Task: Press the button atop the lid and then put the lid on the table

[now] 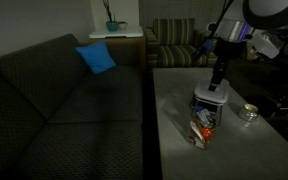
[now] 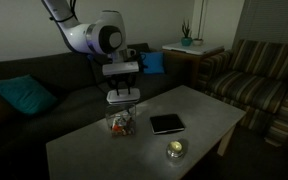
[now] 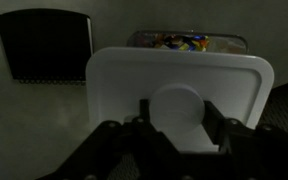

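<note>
The white rectangular lid point(image 3: 174, 70) with rounded corners has a round white button point(image 3: 176, 108) on top. My gripper point(image 3: 176, 112) is shut on that button, one finger on each side. In both exterior views the gripper point(image 1: 217, 85) point(image 2: 121, 84) holds the lid point(image 1: 212, 97) point(image 2: 121, 97) just above a clear container point(image 1: 204, 125) point(image 2: 121, 122) of colourful contents. The container stands on the grey table point(image 1: 179, 90) point(image 2: 84, 150). In the wrist view its open top point(image 3: 189, 40) shows beyond the lid's far edge.
A black spiral notebook point(image 2: 167, 124) point(image 3: 46, 47) lies on the table beside the container. A small round shiny dish point(image 1: 248, 113) point(image 2: 175, 150) sits near the table edge. A dark sofa point(image 1: 64, 110) with a blue cushion point(image 1: 96, 57) runs along one side.
</note>
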Robot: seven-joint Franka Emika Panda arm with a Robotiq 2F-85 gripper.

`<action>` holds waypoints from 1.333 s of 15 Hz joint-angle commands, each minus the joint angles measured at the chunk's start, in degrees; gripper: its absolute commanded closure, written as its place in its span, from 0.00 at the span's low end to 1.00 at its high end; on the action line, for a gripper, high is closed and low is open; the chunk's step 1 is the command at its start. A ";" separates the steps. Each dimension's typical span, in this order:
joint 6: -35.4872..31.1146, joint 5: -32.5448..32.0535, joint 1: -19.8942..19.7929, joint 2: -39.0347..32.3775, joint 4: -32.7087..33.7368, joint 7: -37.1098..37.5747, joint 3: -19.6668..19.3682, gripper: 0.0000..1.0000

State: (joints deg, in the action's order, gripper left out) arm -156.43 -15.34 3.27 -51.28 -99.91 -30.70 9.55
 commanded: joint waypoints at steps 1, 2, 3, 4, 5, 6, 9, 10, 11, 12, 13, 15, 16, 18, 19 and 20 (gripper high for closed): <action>2.68 -1.06 -2.36 4.16 -3.31 -1.18 -0.45 0.71; 3.38 -1.18 -2.93 4.49 -3.37 -1.76 -0.79 0.71; 3.98 -1.22 -3.60 4.60 -3.30 -2.38 -1.27 0.71; 4.42 -1.28 -4.07 4.50 -2.96 -2.89 -1.80 0.71; 4.97 -1.32 -4.65 4.39 -2.51 -3.47 -2.47 0.71; 5.40 -1.26 -5.15 4.23 -2.10 -3.90 -3.08 0.71; 6.68 -1.64 -6.17 3.37 -0.62 -4.39 -5.84 0.71; 7.08 -1.82 -6.36 3.08 -0.18 -4.38 -6.77 0.71; 7.58 -1.97 -6.48 2.81 0.34 -4.12 -7.77 0.71; 7.93 -1.87 -6.99 2.37 0.79 -4.35 -8.27 0.71; 6.12 -1.79 -7.97 1.75 1.06 -5.09 -8.32 0.71; 4.93 0.37 -10.76 0.71 1.89 -6.43 -6.62 0.71; 4.50 1.93 -12.49 -0.34 2.75 -7.00 -5.22 0.71; 4.30 4.30 -14.70 -2.84 4.55 -7.11 -3.37 0.71; 4.25 5.49 -15.48 -4.33 5.51 -6.89 -2.55 0.71; 4.13 6.09 -15.50 -6.22 6.56 -6.06 -2.49 0.71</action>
State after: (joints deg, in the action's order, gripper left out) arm -151.21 -11.73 -9.94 -52.65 -97.01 -36.05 4.79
